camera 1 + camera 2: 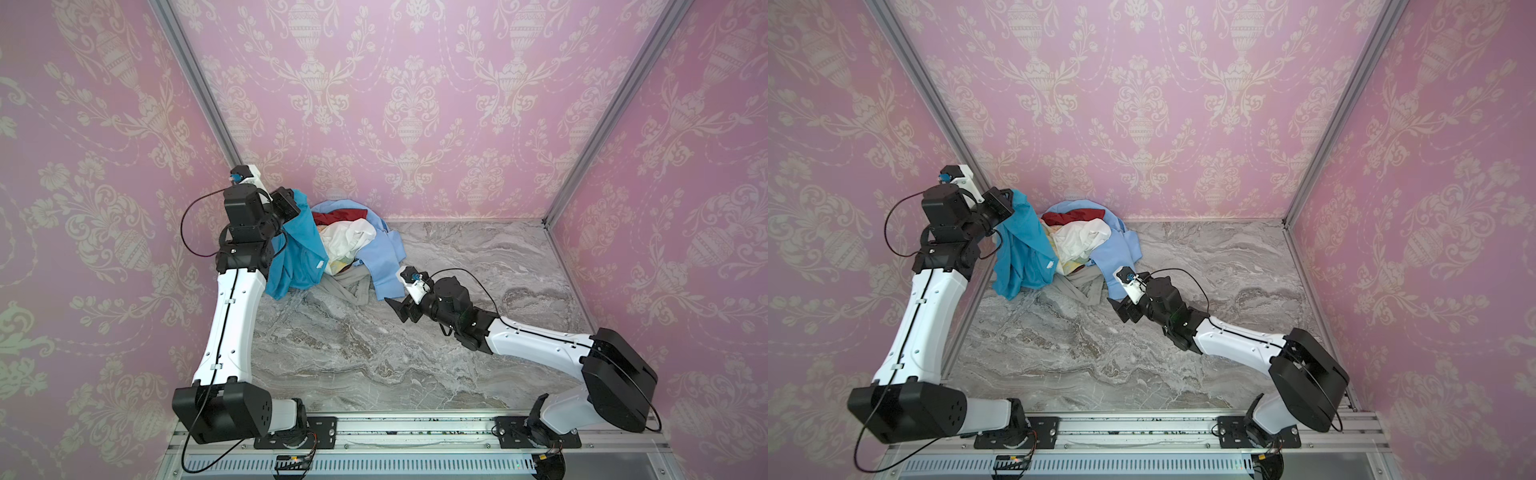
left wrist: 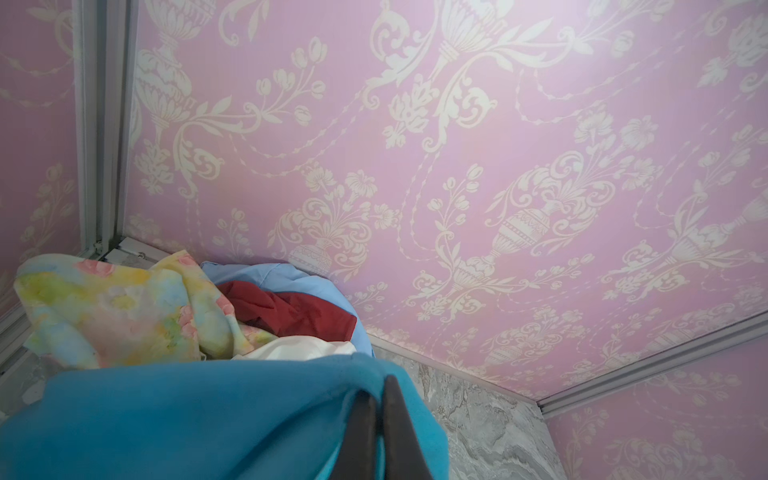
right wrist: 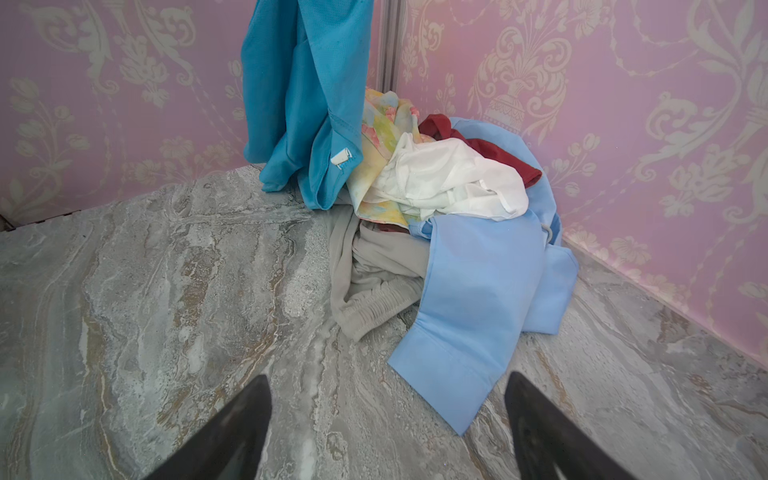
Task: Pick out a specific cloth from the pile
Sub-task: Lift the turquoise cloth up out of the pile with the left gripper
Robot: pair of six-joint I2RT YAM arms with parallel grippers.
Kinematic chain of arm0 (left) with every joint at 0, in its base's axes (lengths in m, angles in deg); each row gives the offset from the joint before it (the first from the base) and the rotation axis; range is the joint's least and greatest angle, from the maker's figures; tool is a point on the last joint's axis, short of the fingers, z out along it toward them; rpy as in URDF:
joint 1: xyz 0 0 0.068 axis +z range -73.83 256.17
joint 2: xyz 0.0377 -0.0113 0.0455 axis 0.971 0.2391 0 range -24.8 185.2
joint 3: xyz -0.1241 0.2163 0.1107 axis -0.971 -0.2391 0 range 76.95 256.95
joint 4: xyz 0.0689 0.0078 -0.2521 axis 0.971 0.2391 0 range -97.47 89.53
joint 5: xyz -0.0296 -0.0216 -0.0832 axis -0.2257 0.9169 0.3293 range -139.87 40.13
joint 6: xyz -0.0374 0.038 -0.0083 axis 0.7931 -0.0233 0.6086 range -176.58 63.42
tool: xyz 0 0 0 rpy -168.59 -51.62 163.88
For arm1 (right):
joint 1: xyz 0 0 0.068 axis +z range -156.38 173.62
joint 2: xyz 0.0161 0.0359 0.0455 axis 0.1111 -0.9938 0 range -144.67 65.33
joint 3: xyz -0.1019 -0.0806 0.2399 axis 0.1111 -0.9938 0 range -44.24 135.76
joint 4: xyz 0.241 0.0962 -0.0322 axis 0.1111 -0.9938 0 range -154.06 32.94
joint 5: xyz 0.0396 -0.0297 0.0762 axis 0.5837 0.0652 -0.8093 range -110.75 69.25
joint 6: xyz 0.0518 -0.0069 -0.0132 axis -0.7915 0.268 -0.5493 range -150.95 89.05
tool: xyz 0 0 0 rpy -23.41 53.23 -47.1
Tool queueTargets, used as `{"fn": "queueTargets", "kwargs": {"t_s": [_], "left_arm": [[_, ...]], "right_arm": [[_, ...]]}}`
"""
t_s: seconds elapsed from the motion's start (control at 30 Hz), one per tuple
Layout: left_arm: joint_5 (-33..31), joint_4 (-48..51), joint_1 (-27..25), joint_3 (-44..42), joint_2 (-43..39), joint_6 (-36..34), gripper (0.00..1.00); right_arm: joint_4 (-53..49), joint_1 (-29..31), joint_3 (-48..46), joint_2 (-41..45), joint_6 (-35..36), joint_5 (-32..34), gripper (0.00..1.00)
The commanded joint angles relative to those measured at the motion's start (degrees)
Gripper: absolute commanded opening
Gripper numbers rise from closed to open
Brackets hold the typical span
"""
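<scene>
The teal cloth [image 1: 297, 249] hangs lengthwise, nearly vertical, just beside the pile [image 1: 353, 245], its top pinched in the left gripper [image 2: 376, 388]; the right gripper [image 3: 387, 374] hovers spread wide and empty over the marble tabletop [image 1: 374, 353].

Grey marbled tabletop [image 1: 374, 353]; pink damask walls [image 1: 415, 41] on three sides; aluminium corner posts [image 1: 196, 83]

Grey marble-patterned tabletop [image 1: 415, 353], pile [image 1: 349, 241] of mixed garments heaped in its far left corner, grey elastic-waisted garment [image 3: 374, 274] and pale sky-blue shirt sleeve [image 3: 465, 316] spread flat on the marble at the pile's near edge
</scene>
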State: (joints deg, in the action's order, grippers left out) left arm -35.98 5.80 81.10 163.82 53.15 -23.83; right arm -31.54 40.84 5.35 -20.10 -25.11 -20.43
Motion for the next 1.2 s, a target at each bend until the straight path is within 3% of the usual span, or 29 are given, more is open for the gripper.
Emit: {"fn": "queueTargets", "kwargs": {"t_s": [0.0, 0.4, 0.67, 0.77, 0.87, 0.9, 1.0, 1.03, 1.17], "left_arm": [[-1.50, 1.16, -3.17, 3.65, -2.26, -3.42, 0.00], [-2.59, 2.69, -16.71, 5.04, -4.49, -5.04, 0.00], [-3.88, 2.92, -23.80, 4.50, -5.77, -5.43, 0.00], [-3.30, 2.57, -25.04, 3.98, -6.06, -4.55, 0.00], [-2.87, 3.33, -25.22, 3.47, -6.40, -3.79, 0.00], [-2.41, 3.54, -25.16, 3.23, -6.49, -3.53, 0.00], [-2.27, 3.75, -25.21, 2.07, -6.65, -3.22, 0.00], [-2.34, 3.89, -25.14, 1.67, -6.53, -3.30, 0.00], [-2.95, 3.69, -25.08, -0.41, -5.85, -3.49, 0.00]], "right_arm": [[1.83, -0.33, 3.56, -2.00, -1.67, -1.74, 0.89], [13.64, -0.35, 13.52, -12.01, -4.98, -6.95, 0.99], [22.60, -0.28, 23.10, -22.80, -5.52, 0.71, 1.00], [27.76, -0.24, 25.01, -27.23, -4.61, 6.95, 0.99], [32.37, -0.36, 25.33, -29.88, -2.51, 11.63, 0.79], [32.11, -0.54, 25.85, -30.36, -2.38, 12.05, 0.67], [31.62, -1.56, 25.51, -30.05, -4.18, 8.97, 0.22], [31.48, -1.60, 25.10, -29.62, -4.51, 8.23, 0.00], [30.25, -1.74, 23.00, -27.28, -5.06, 5.13, 0.00]]}}
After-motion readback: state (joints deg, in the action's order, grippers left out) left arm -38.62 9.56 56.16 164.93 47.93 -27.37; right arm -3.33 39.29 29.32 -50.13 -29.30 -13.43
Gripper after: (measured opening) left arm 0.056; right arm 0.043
